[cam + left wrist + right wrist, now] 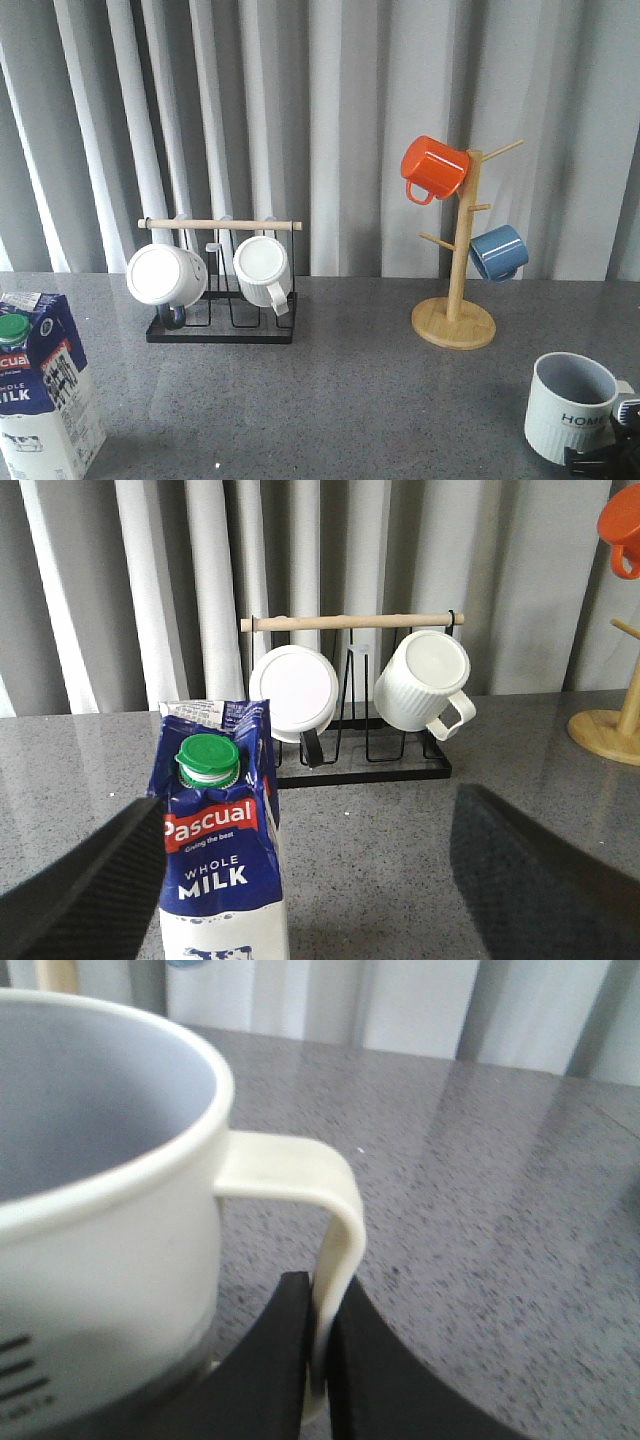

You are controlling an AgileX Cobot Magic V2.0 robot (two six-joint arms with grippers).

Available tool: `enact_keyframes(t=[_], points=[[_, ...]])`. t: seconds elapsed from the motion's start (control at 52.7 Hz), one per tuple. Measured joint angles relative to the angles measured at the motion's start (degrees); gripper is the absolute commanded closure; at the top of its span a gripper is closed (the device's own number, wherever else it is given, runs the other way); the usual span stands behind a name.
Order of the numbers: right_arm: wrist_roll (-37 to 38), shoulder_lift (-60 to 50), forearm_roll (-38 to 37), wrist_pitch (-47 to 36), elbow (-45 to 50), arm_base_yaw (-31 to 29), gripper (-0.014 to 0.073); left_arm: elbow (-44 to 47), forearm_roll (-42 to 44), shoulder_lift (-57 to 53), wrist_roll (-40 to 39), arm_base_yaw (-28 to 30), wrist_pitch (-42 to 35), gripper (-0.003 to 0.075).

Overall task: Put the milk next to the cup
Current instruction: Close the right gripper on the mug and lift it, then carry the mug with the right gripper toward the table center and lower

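Milk [40,385] stands upright at the worktop's [340,380] near-left corner, well apart from the cup [568,405] at the near right. Left tool [300,880] is spread wide, empty, the carton beside one finger; right tool [318,1360] is clamped on the cup's handle [320,1220]. Carton is probably heavy, with yielding walls: grip mid-body, flat faces.

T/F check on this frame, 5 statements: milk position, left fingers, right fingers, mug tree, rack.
1. The milk stands beside the cup. False: they are at opposite ends of the table.
2. The left gripper is open, its fingers not yet around the milk. True.
3. The right gripper is shut on the cup's handle. True.
4. The wooden mug tree holds three mugs. False: two, orange and blue.
5. The black rack holds two white mugs. True.
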Motion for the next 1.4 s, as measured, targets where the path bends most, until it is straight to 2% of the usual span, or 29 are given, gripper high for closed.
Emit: enact_keyframes(t=[0.323,0.493,0.626,0.778,1.006,1.177,1.404], points=[[2.4,-6.1,-3.8,-1.5,0.0,0.0,0.0596,0.0,0.0,0.0,0.0,0.0,0.0,0.0165],[7.1,-10.8,-6.6,0.1,0.0,0.0,0.0596,0.0,0.0,0.0,0.0,0.0,0.0,0.0165],[11.2,-13.6,-9.2,6.2,-1.8,1.7,0.0596,0.0,0.0,0.0,0.0,0.0,0.0,0.0165],[11.6,-14.6,-8.4,14.0,-5.3,7.5,0.0596,0.0,0.0,0.0,0.0,0.0,0.0,0.0165],[9.1,-13.2,2.8,16.4,-8.6,18.9,0.0596,0.0,0.0,0.0,0.0,0.0,0.4,0.0165],[0.8,-9.8,13.9,15.5,-9.8,26.4,0.0596,0.0,0.0,0.0,0.0,0.0,0.9,0.0165],[-10.8,-4.8,31.4,11.2,-10.2,32.9,0.0596,0.0,0.0,0.0,0.0,0.0,1.0,0.0165]])
